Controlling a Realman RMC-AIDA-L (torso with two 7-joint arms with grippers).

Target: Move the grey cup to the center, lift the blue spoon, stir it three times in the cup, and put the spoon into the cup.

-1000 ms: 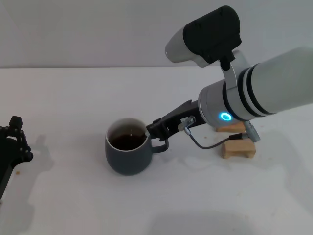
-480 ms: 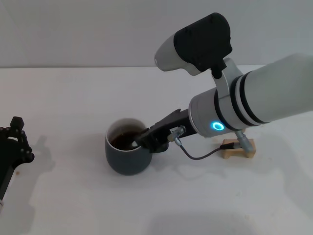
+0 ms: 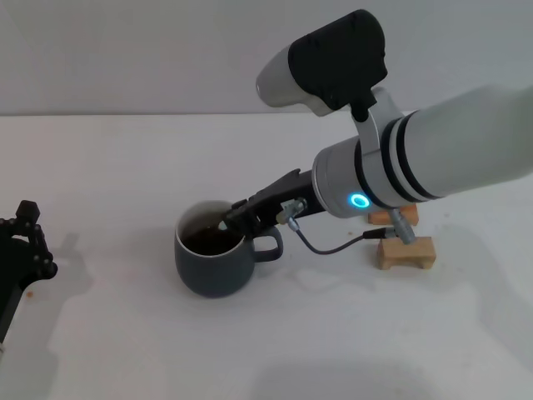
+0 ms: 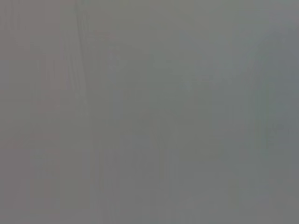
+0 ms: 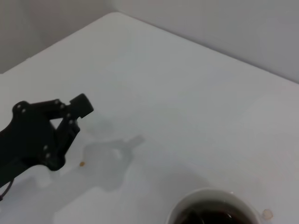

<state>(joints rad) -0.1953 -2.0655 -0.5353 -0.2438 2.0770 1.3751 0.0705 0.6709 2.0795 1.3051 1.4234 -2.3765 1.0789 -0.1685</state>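
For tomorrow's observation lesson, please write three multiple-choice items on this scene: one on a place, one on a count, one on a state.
1. Where is the right pincer?
A. over the rim of the grey cup
B. flat on the wooden blocks
C. beside the left pincer

2. How many wooden blocks are in view?
A. none
B. two
C. five

3. What does the grey cup hold?
A. nothing
B. clear water
C. dark brown liquid

Answers:
1 A, the right pincer reaches over the rim of the grey cup, far from the left pincer at the table edge.
2 B, two wooden blocks lie under the right arm.
3 C, dark liquid shows inside the white interior.
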